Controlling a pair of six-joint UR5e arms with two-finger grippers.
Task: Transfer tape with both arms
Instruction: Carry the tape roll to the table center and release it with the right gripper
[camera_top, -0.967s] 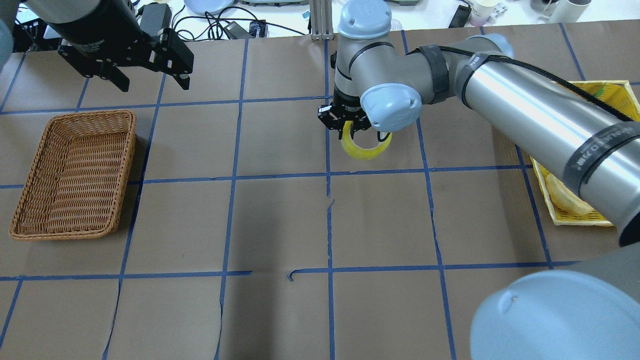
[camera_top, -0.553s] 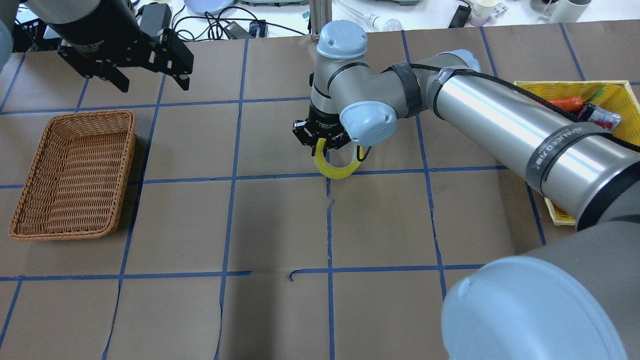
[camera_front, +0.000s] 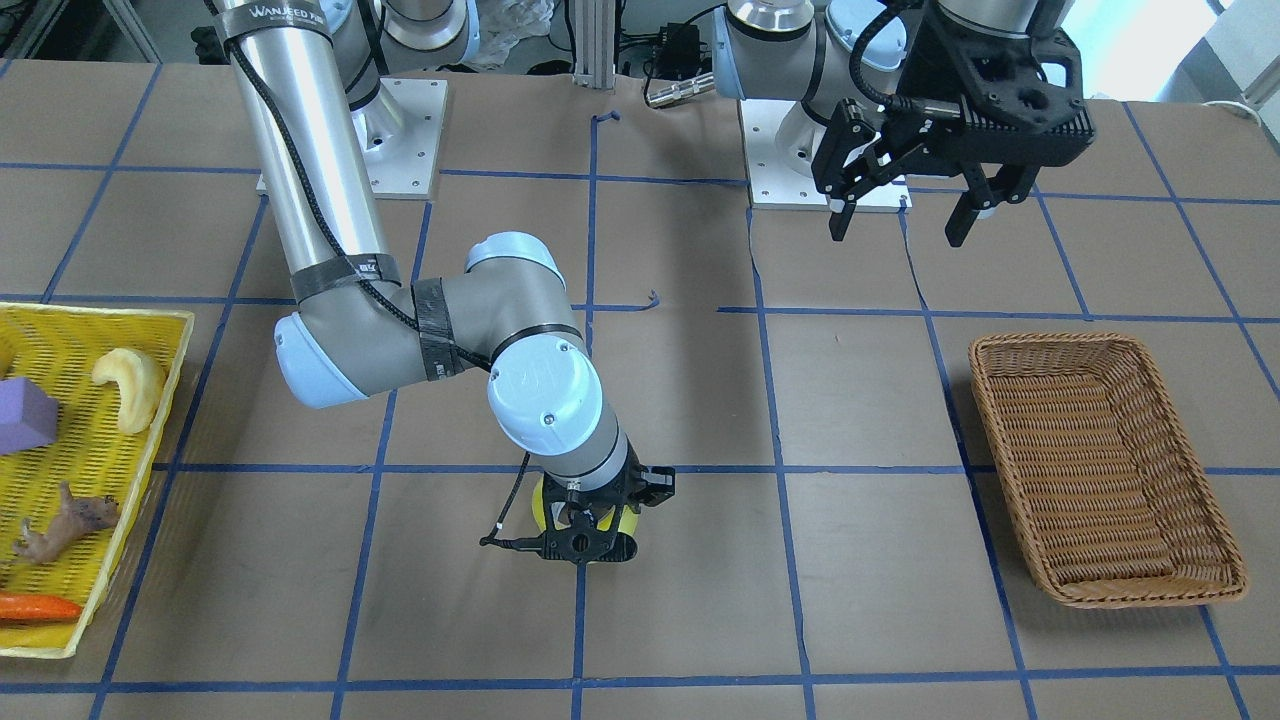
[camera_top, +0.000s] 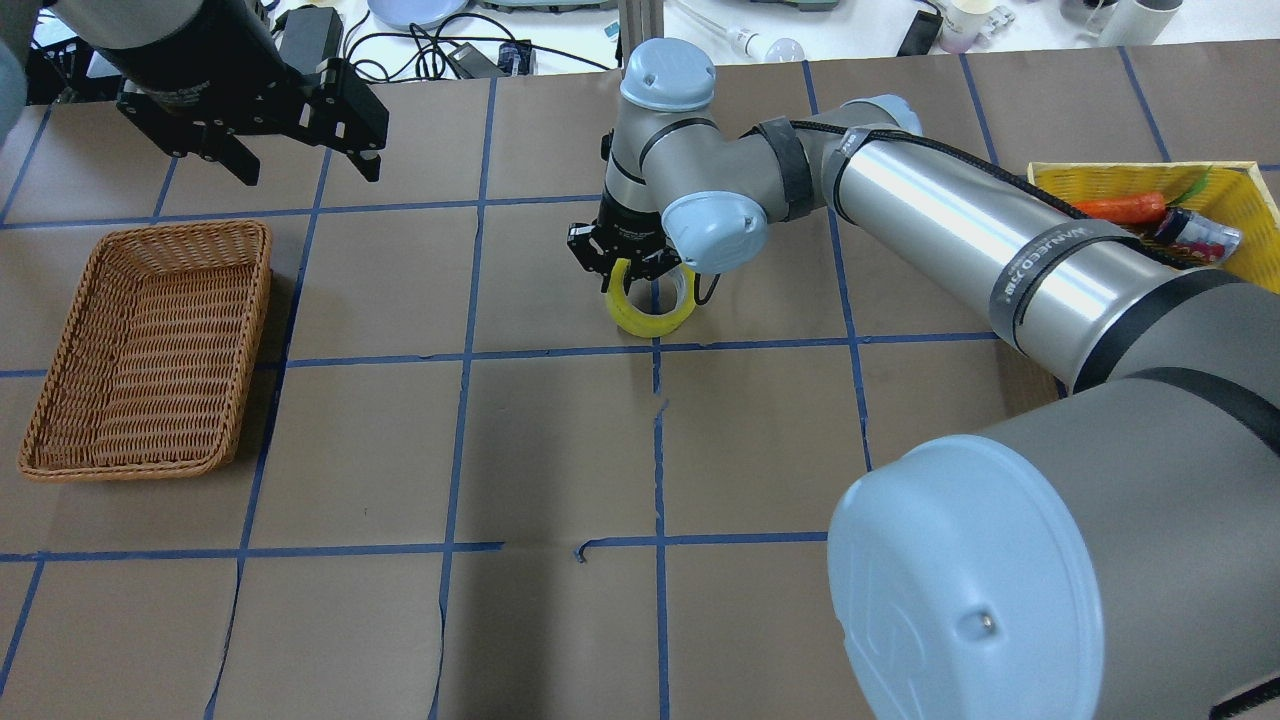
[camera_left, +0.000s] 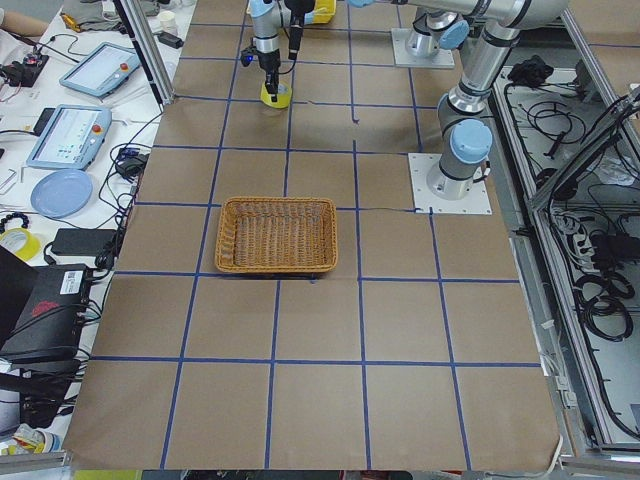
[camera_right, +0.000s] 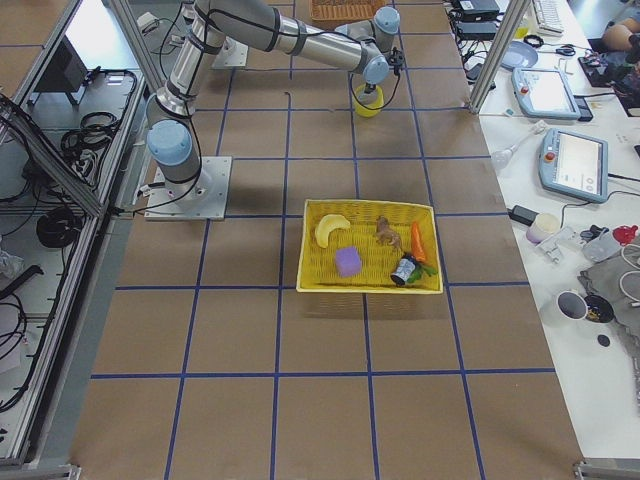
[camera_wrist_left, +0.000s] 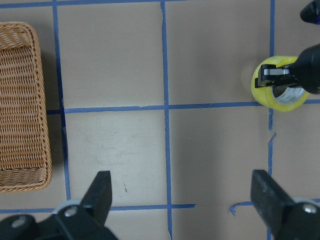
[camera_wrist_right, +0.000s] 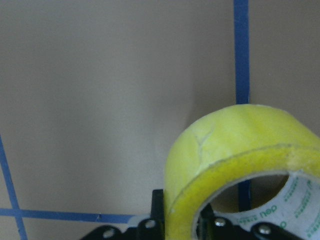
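The yellow tape (camera_top: 646, 314) is held nearly flat in my right gripper (camera_top: 628, 268), which is shut on the roll's wall, low over the table's middle. It also shows in the front view (camera_front: 622, 520), the left wrist view (camera_wrist_left: 280, 102) and, large, in the right wrist view (camera_wrist_right: 225, 150), where the pale printed core shows. My left gripper (camera_top: 303, 165) is open and empty. It hangs high over the far left, beyond the wicker basket (camera_top: 160, 229), and well left of the tape. In the front view the left gripper (camera_front: 898, 228) shows spread fingers.
The empty wicker basket (camera_front: 1060, 341) lies at the robot's left. A yellow tray (camera_front: 100, 316) at the robot's right holds a banana-like toy (camera_front: 130, 385), a purple block (camera_front: 25, 412), a carrot (camera_front: 35, 607) and a small animal figure. Blue tape lines grid the brown table.
My right arm has carried the tape leftward in the overhead view, across the centre line. The left arm has not moved.
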